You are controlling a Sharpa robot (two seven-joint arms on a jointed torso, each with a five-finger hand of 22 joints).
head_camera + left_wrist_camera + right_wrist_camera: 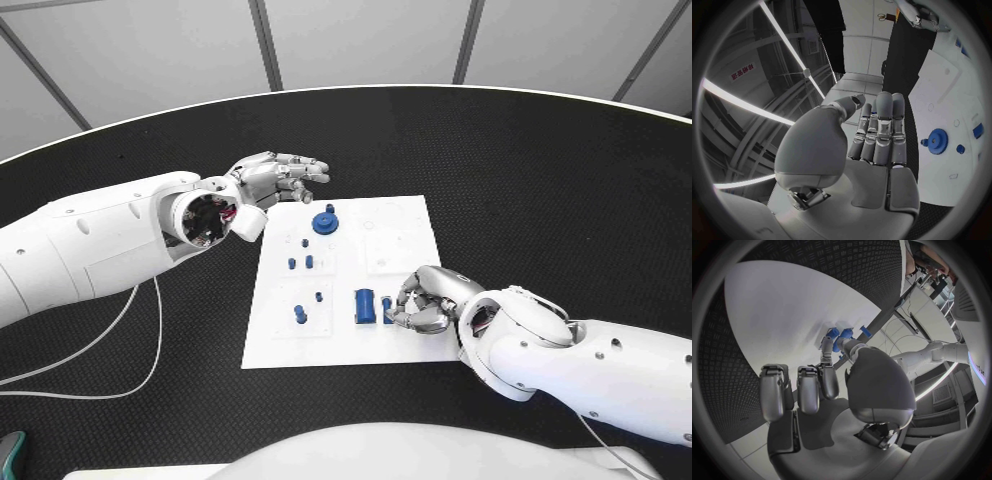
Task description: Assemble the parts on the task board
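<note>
Head view: the task board (pixel 397 225) lies mid-frame on the black bench (pixel 577 180). The left hand (pixel 277 178), above its upper-left corner, holds nothing.

Left wrist view: its fingers (pixel 879 130) lie extended, near the blue gear (pixel 938 140).

Right wrist view: the right hand (pixel 832 385) pinches a blue part (pixel 837 335) over the board.

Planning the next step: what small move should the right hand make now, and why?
Probably lift slightly: the right hand hovers over the task board, fingertips seemingly pinching a small blue part beside the blue cylinder. The left hand hovers open.
</note>
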